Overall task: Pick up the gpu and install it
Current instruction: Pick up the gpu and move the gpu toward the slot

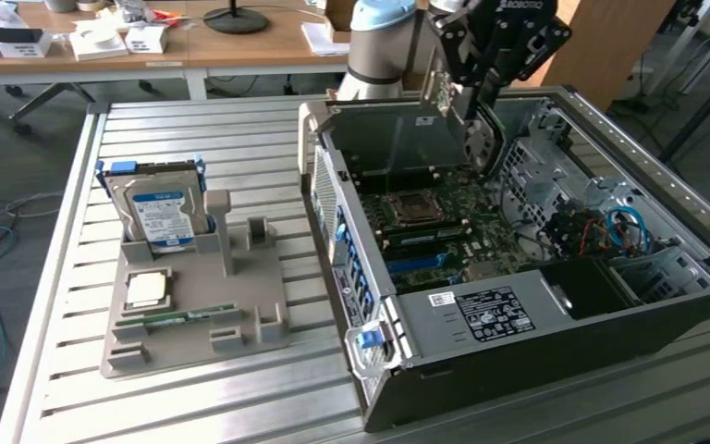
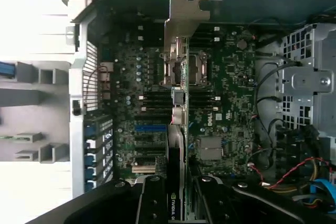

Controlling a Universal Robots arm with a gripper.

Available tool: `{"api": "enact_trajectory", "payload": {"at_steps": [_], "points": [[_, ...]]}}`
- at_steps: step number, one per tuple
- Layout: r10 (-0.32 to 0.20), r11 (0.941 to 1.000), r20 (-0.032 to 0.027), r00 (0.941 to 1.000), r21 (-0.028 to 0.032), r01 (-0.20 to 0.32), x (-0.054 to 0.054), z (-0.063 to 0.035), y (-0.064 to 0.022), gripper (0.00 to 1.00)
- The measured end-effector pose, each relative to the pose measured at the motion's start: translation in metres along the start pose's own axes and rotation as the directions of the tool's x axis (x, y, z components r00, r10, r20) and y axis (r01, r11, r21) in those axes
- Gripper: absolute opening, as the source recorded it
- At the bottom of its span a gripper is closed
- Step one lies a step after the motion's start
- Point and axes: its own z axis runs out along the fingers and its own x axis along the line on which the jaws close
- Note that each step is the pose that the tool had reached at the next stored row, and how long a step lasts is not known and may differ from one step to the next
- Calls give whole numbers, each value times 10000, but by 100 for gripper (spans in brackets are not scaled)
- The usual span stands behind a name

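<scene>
The hand (image 1: 488, 88) sits in the upper right of the frame, clenched on the gpu (image 1: 483, 129), which hangs upright below it inside the open computer case (image 1: 479, 310). The card is thin and dark here, seen nearly edge-on. It stands over the far part of the motherboard (image 1: 454, 208), just beside a grey metal cage (image 1: 392, 139) on the exterior view's right. Whether its lower edge touches the board I cannot tell. Nearer the middle of the frame lies the processor socket (image 1: 410, 208), and blue and red cables (image 1: 620, 227) bunch at the right of the case. The case lies on a slatted metal table (image 1: 207, 407). In the left half of the frame a grey holder (image 1: 195, 314) carries an upright hard drive (image 1: 160, 208), a processor chip (image 1: 148, 289) and a slim memory stick (image 1: 189, 317). The robot arm (image 1: 380, 46) rises behind the case, with a wooden desk (image 1: 256, 46) behind it.

In the wrist view the black fingers (image 2: 152, 200) press on either side of the gpu (image 2: 179, 129). It runs away from them as a narrow edge with a green rim and a small green logo close to the grip. Its pale metal end piece (image 2: 186, 14) is at the far end. The motherboard (image 2: 231, 93) spreads beneath it, the socket (image 2: 197, 69) partly hidden behind the card and a blue slot (image 2: 149, 128) beside it.
</scene>
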Motion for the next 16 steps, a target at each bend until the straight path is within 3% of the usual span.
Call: {"api": "enact_trajectory", "payload": {"at_steps": [9, 16], "points": [[-5, 10000, 0, 10000, -2, 5, -332, 9, 9, 26], [-9, 10000, 0, 10000, -2, 9, -495, 13, 14, 26]]}}
